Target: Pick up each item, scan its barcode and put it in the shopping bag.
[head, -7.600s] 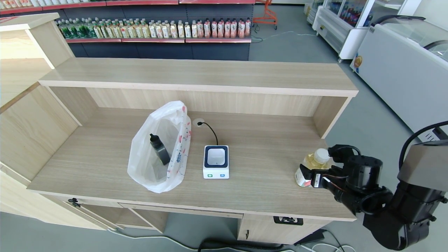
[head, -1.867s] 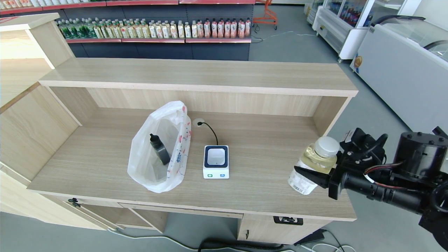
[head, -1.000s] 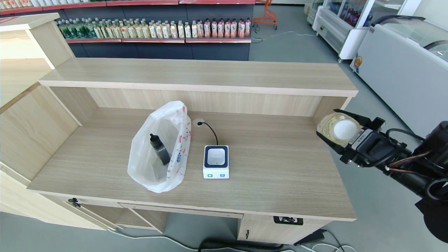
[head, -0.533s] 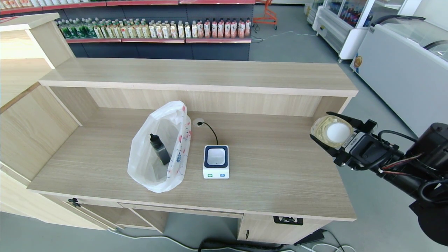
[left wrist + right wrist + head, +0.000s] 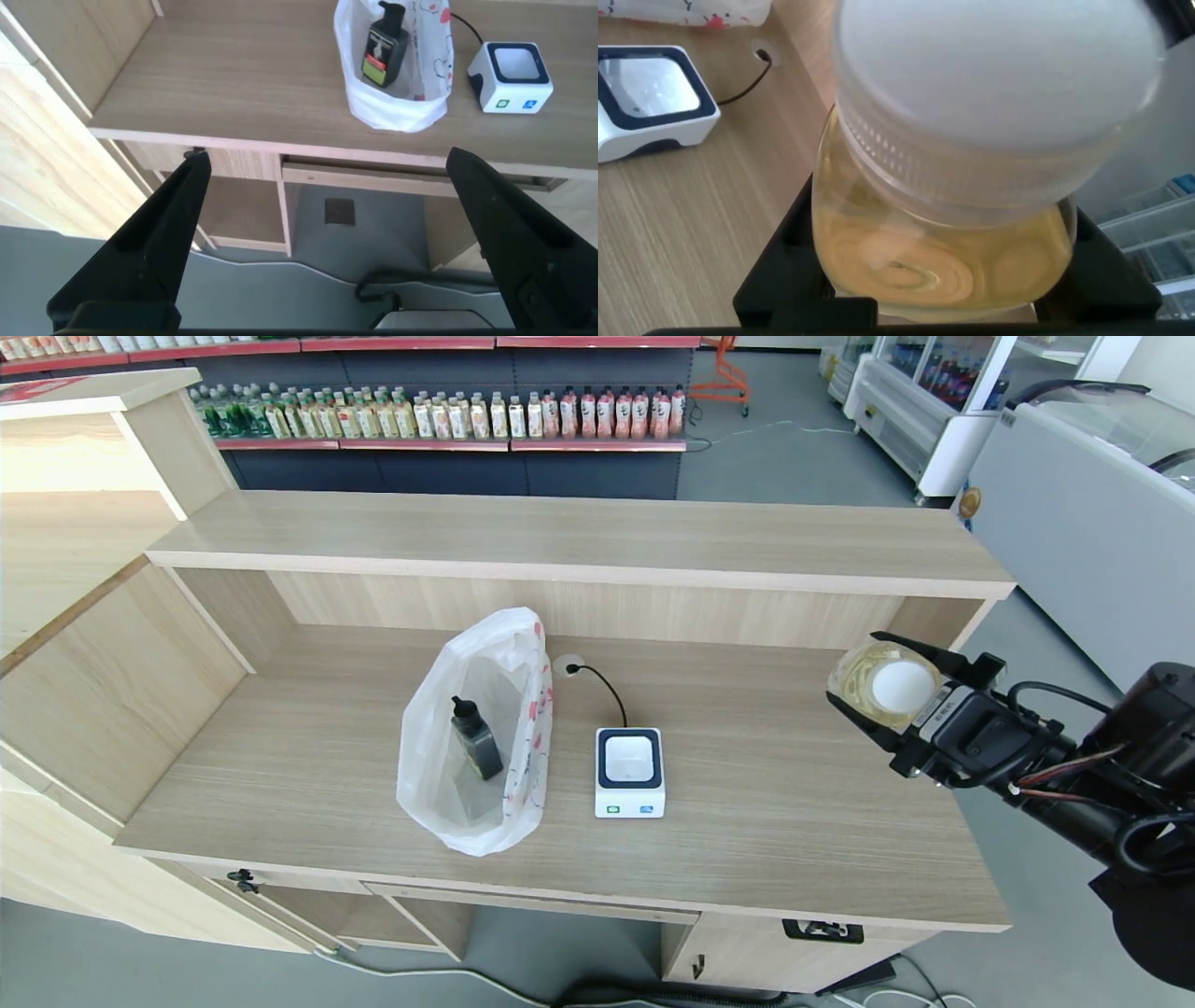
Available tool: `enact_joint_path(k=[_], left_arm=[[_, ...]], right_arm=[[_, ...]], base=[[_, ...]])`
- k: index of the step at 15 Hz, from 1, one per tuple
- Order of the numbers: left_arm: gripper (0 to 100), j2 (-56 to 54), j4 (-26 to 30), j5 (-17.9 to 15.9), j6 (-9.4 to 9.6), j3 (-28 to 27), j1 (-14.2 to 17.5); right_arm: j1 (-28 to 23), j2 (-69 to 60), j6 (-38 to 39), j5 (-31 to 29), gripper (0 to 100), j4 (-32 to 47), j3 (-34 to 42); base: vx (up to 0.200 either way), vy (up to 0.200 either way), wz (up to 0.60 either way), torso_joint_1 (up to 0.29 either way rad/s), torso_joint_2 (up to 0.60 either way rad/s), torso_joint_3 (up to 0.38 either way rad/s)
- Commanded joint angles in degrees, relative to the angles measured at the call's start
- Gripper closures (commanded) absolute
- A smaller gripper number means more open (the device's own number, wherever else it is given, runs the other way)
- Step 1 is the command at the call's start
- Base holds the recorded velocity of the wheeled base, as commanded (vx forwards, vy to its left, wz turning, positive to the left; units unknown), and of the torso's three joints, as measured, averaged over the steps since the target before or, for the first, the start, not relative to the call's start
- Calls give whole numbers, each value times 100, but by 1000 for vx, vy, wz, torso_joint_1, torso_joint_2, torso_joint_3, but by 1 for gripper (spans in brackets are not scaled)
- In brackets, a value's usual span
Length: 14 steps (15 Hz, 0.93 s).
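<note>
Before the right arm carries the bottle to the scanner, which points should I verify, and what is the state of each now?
1. Grip: right gripper shut on bottle, a finger on each side: ok.
2. Barcode toward scanner: cap faces the head camera, label hidden: cannot tell.
3. Scanner window uncovered: ok.
4. Path over counter from bottle to scanner free: ok.
5. Bag mouth open, dark bottle inside, room beside it: ok.
6. Left gripper open, off the counter: ok.
</note>
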Motion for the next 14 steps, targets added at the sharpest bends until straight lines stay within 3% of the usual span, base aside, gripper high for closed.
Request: enact_joint_path(k=[1, 9, 14], left_arm=[[0, -2, -1, 1, -1, 1, 2], [0, -2, -1, 1, -1, 1, 2], [0, -2, -1, 1, -1, 1, 2]], right_arm=[[9, 100, 7, 7, 100, 9, -33], [9, 979, 174, 43, 100, 9, -797], [18, 1392, 438, 60, 100, -87, -1184]], base=[[0, 200, 0, 2, 2, 2], [0, 200, 0, 2, 1, 2], [0, 0, 0, 0, 0, 0]])
